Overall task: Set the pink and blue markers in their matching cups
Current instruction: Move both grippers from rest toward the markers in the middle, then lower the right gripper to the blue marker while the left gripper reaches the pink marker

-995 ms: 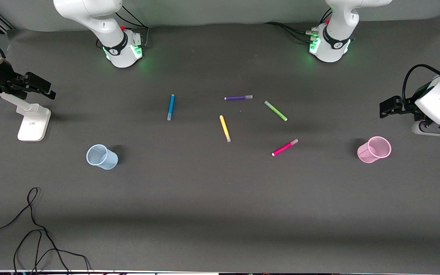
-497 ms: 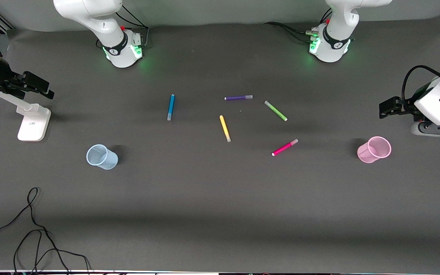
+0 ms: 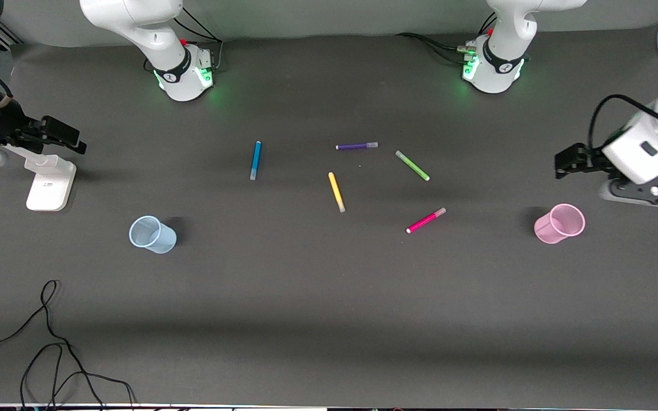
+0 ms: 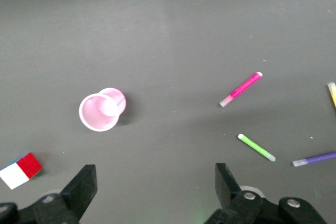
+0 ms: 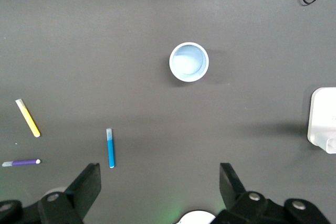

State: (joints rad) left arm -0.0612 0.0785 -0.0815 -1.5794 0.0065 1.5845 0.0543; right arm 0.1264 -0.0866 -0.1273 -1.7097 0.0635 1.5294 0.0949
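The blue marker (image 3: 255, 160) lies flat toward the right arm's end, farther from the front camera than the upright pale blue cup (image 3: 152, 234). The pink marker (image 3: 426, 220) lies flat toward the left arm's end, with the upright pink cup (image 3: 559, 224) beside it at that end. My left gripper (image 3: 568, 161) hangs open and empty over bare table by the pink cup (image 4: 100, 111). The left wrist view also shows the pink marker (image 4: 241, 88). My right gripper (image 3: 66, 137) hangs open and empty at the right arm's end. The right wrist view shows the blue cup (image 5: 189, 62) and blue marker (image 5: 110, 148).
A purple marker (image 3: 357, 146), a lime-green marker (image 3: 412, 165) and a yellow marker (image 3: 336, 192) lie mid-table between the blue and pink ones. A white stand (image 3: 49, 182) sits at the right arm's end. A black cable (image 3: 49, 342) trails near the front corner.
My left gripper has shifted toward the middle of the table. My right gripper has shifted slightly. The markers and cups have not moved.
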